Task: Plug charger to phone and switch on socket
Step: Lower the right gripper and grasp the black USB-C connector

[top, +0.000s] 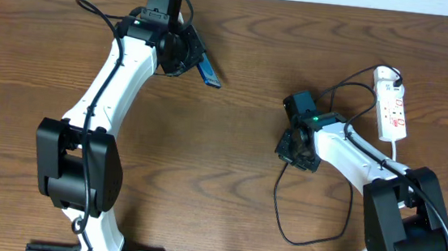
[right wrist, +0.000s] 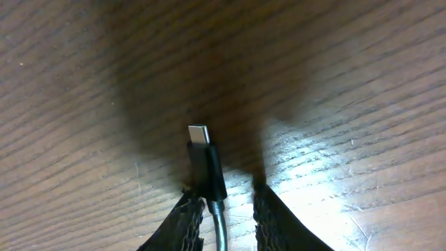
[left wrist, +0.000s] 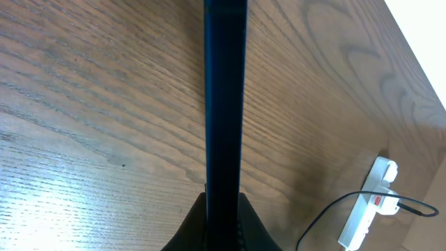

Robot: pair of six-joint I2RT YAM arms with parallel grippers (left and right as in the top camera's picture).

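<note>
Two arms reach out: the left gripper (top: 188, 56), near the desk's far edge, pinches the phone (top: 209, 73) edge-up. The right gripper (right wrist: 228, 206), low at mid-desk, straddles the charger (right wrist: 206, 164) connector; I cannot tell whether it grips.

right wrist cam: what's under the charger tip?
Only bare wood table, in shadow, shows beneath the charger tip. The tip and the right gripper cover the wood directly behind them. Whether the tip touches the table can't be told.
</note>
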